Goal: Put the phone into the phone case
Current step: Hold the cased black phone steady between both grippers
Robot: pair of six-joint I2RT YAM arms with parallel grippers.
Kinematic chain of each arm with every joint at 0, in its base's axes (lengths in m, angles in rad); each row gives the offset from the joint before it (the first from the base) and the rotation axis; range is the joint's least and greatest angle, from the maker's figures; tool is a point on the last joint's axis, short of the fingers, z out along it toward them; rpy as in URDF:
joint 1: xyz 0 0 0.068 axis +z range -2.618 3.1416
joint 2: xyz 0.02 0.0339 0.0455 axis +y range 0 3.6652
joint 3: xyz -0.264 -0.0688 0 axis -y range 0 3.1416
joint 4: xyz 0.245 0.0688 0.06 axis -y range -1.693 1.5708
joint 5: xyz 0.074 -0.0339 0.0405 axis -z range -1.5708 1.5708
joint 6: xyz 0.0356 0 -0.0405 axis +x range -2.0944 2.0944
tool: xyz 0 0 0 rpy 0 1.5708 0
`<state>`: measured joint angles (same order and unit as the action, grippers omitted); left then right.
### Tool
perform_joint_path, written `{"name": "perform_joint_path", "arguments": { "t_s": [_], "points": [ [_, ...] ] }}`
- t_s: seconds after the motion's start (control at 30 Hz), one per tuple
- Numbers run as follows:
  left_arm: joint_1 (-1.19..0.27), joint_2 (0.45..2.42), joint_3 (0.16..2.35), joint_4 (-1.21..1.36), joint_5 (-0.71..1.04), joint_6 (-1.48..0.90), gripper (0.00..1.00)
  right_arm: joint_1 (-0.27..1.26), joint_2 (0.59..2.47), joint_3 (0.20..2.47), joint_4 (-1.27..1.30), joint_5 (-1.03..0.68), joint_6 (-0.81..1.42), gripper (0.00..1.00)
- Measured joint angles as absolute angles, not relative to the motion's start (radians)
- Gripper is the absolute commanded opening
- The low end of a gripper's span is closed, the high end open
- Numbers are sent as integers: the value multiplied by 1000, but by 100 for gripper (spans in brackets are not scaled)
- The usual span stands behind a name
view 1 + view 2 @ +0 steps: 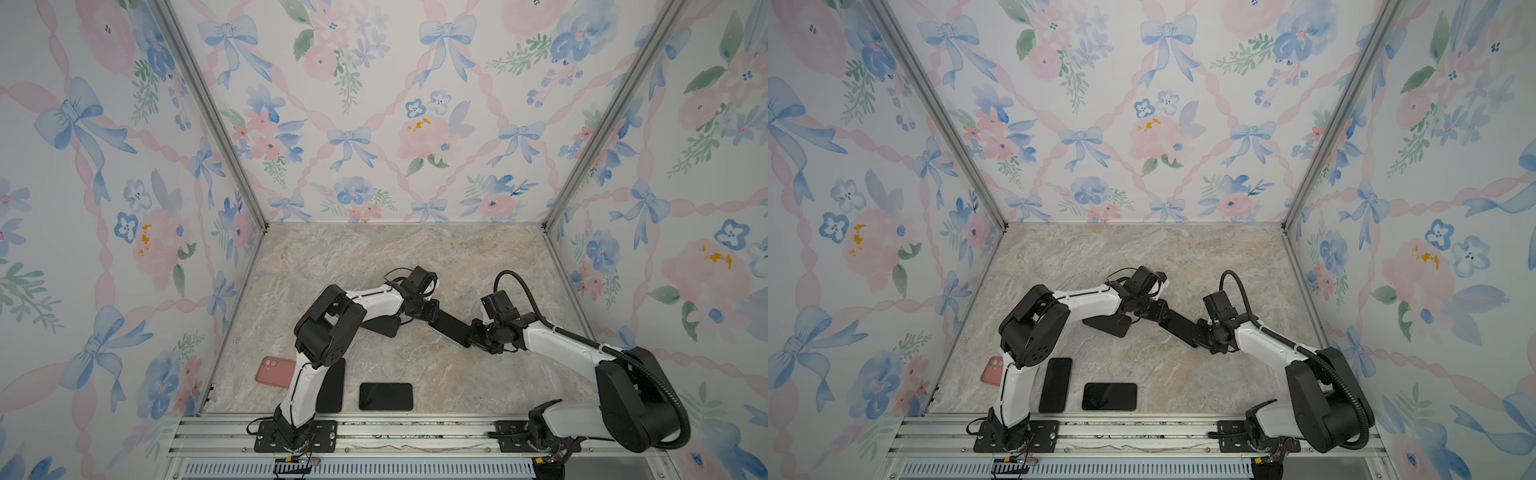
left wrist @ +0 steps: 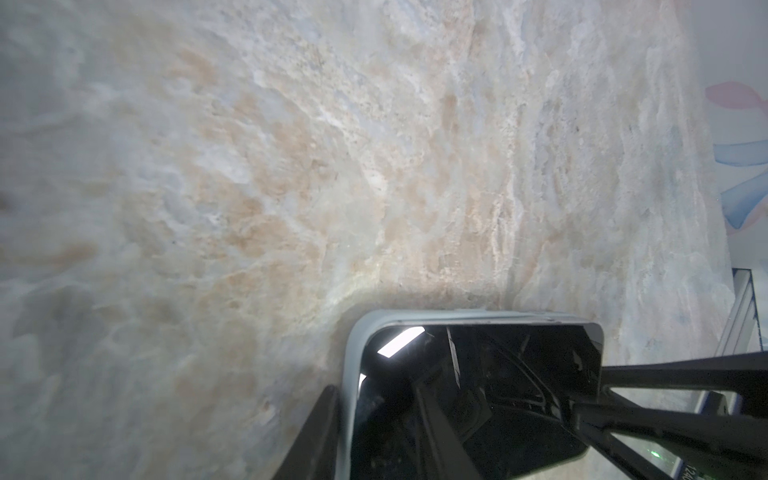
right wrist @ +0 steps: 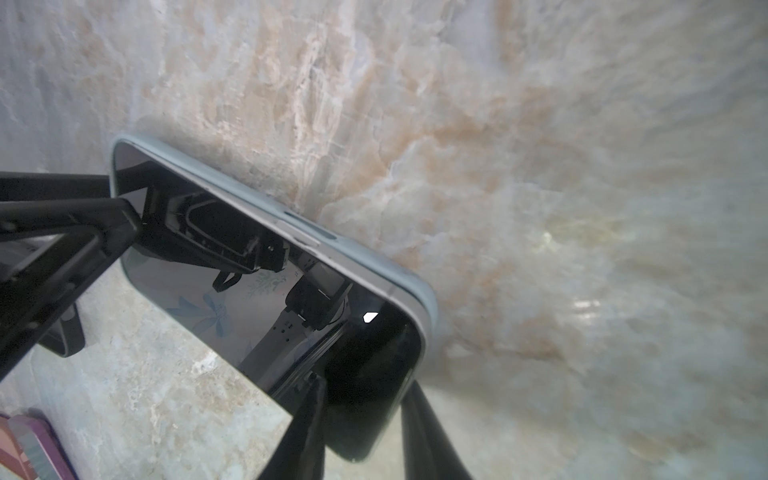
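My left end effector (image 1: 435, 313) and right end effector (image 1: 472, 333) pinch the phone (image 1: 453, 326), seemingly seated in its pale phone case (image 3: 376, 268); pressing corners may remain.

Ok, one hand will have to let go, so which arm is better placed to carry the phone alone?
Right, probably: the right hand clasps the phone at one end, a finger on either side, its arm reaching in line. The left hand meets the other end with its wrist sharply bent.
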<state>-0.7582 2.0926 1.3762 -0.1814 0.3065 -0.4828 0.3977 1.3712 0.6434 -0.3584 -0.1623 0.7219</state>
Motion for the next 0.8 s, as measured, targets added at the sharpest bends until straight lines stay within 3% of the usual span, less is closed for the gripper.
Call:
{"name": "perform_joint_path", "arguments": {
  "t_s": [0.53,0.8],
  "points": [
    [-758,2091,1374,-181,306,-503,32,443,1394,677,-401,-103,783,22],
    [-759,2083,1367,-172,307,-521,42,481,1415,694,-410,-54,808,22]
  ]
}}
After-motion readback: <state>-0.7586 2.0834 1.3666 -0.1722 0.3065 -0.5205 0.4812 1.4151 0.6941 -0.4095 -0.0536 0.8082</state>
